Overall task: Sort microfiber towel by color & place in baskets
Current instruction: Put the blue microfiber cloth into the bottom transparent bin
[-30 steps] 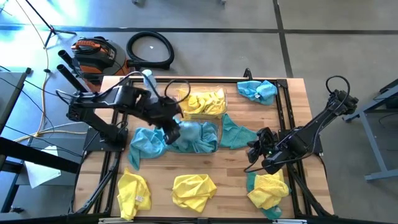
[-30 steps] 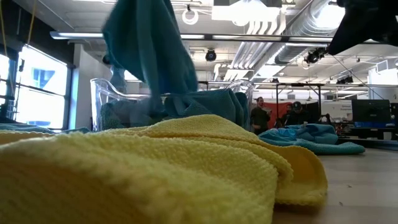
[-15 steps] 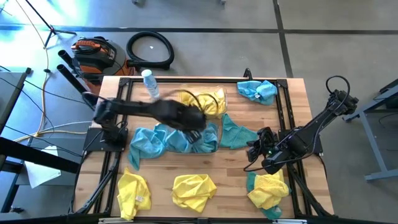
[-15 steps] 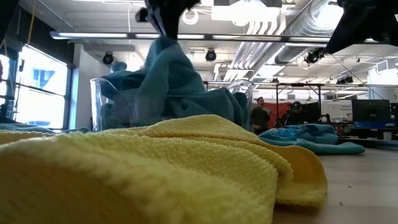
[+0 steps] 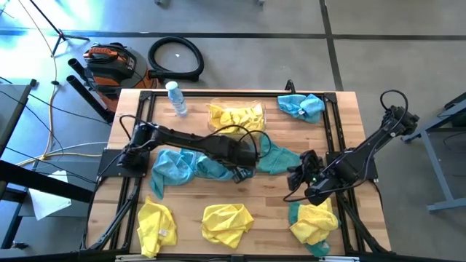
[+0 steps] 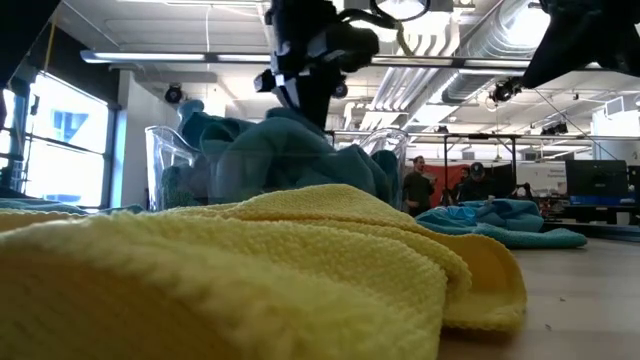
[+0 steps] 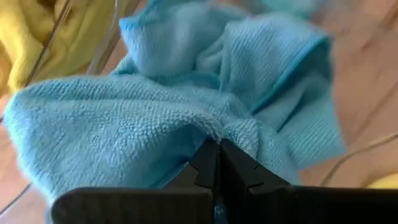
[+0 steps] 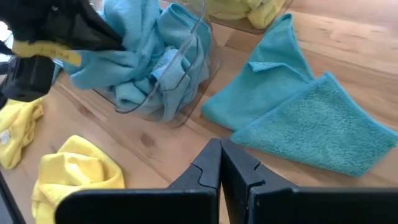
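My left gripper (image 5: pixel 244 160) reaches across the table and stands over the near clear basket (image 5: pixel 251 173), shut on a teal towel (image 7: pixel 155 118) that lies on the teal pile in that basket. In the low view the gripper (image 6: pixel 305 95) is just above the pile. The far basket (image 5: pixel 263 116) holds yellow towels (image 5: pixel 237 118). My right gripper (image 5: pixel 293 178) waits shut and bare over the table's right part, beside a flat teal towel (image 8: pixel 292 118). My left gripper pinches a bunched fold of the teal towel (image 7: pixel 239 132) between its two fingers, coming from above and pointing down. The towel spreads out below the fingers and rests on the other teal towels in the near basket, slack.
More teal towels lie left of the near basket (image 5: pixel 169 169) and at the far right corner (image 5: pixel 301 105). Yellow towels lie along the near edge (image 5: pixel 156 225), (image 5: pixel 226 222), (image 5: pixel 314 222). A water bottle (image 5: pixel 175 98) stands near the far left corner.
My left gripper has moved toward the table's right and downward, from the near basket's left end to above its right part, keeping hold of the teal towel. The towel, which hung high below the fingers, has come down onto the teal pile in the basket.
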`<state>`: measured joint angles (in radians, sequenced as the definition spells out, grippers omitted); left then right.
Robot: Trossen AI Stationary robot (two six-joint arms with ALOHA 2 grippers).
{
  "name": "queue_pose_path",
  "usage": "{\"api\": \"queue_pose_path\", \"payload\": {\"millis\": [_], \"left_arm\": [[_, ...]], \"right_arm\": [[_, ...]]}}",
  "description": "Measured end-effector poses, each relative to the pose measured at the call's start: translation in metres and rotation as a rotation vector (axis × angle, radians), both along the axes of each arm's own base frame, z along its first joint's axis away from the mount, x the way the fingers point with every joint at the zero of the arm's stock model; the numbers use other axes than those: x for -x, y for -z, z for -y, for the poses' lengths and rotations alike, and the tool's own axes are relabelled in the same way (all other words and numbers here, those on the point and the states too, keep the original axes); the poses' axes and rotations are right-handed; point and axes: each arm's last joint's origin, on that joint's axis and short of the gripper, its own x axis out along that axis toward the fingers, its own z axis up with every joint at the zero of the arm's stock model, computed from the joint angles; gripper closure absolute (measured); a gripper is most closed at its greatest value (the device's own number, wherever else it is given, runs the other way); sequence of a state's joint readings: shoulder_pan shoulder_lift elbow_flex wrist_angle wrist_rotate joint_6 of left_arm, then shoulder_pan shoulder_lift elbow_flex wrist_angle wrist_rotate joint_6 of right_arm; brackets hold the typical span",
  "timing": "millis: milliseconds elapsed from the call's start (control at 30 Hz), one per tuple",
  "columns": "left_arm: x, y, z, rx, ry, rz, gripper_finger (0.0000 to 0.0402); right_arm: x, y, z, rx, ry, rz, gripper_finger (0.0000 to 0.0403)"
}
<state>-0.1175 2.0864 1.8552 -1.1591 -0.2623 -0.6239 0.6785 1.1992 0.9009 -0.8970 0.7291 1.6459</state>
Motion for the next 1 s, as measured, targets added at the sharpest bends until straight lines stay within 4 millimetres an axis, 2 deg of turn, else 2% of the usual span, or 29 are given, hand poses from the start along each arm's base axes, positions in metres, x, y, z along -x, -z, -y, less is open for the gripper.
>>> {"api": "queue_pose_path", "payload": {"millis": [67,367,533,1000], "left_arm": [[-0.005,0.004,-0.004,0.048,-0.006,0.072,0.0401],[0.000,0.056,-0.021,0.166,-0.117,0.085,0.0401],[0.000,0.074,-0.025,0.241,-0.141,0.154,0.0401],[-0.006,0.074,-0.024,0.255,-0.131,0.214,0.0393]], "right_arm": [[-0.001,0.001,-0.001,-0.001,-0.001,-0.001,0.0403],[-0.004,0.004,-0.004,-0.012,-0.006,-0.008,0.0403],[-0.004,0.005,-0.005,-0.022,-0.013,-0.018,0.0403],[-0.004,0.005,-0.005,-0.033,-0.019,-0.026,0.0403]]}}
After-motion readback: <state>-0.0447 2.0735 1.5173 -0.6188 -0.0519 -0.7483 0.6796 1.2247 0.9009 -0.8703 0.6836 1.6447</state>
